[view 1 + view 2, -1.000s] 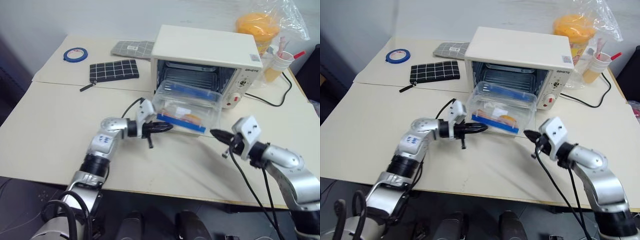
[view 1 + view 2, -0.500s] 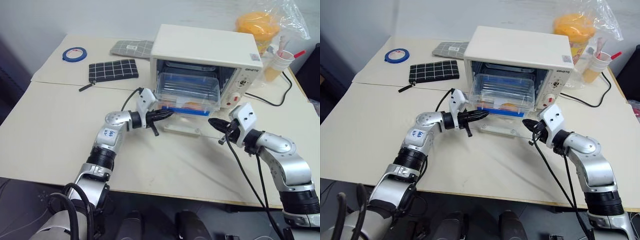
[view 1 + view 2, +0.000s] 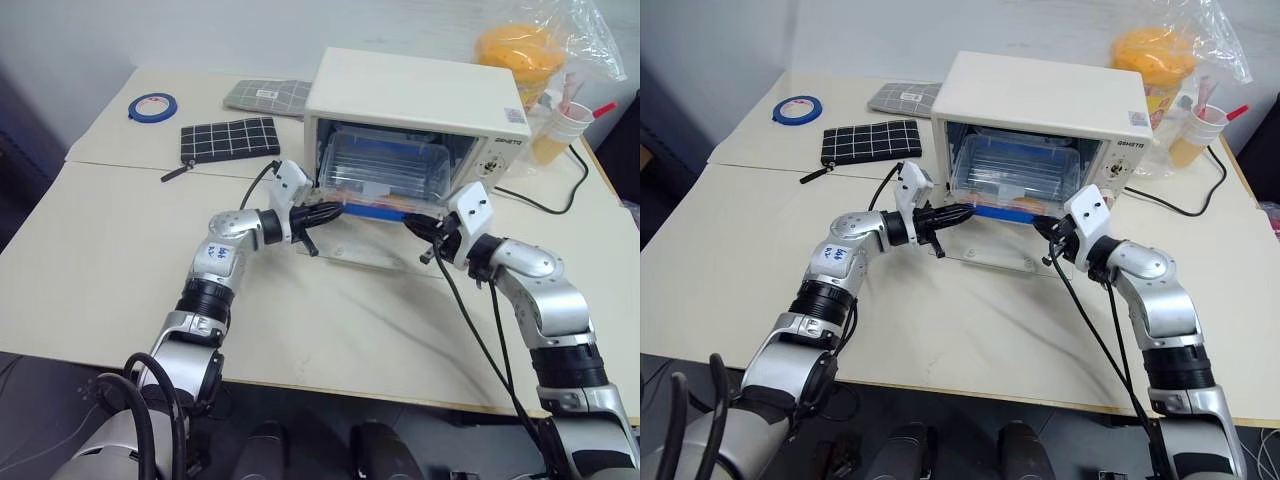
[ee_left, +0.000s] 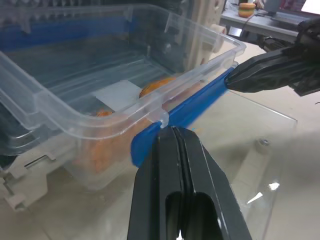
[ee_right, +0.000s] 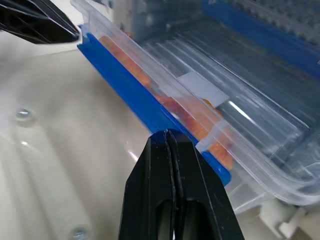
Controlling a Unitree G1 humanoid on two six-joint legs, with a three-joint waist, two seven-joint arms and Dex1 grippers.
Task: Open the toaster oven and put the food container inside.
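Note:
The cream-white toaster oven stands at the back of the table with its glass door folded down flat. The clear food container with orange pieces sits tilted in the oven's mouth, its blue clip facing me. My left gripper is shut, tips against the left end of that clip. At the clip's right end, my right gripper is also shut and touching it. In the left wrist view my left gripper meets the container's rim. Neither gripper clasps the box.
A blue tape roll, a black checked pouch and a grey checked pouch lie at the back left. A plastic bag with orange contents, a cup and a black cable are right of the oven.
The container has gone from the front of the lowered door back into the oven's mouth. Both shut grippers have moved forward with it, staying at its two front corners.

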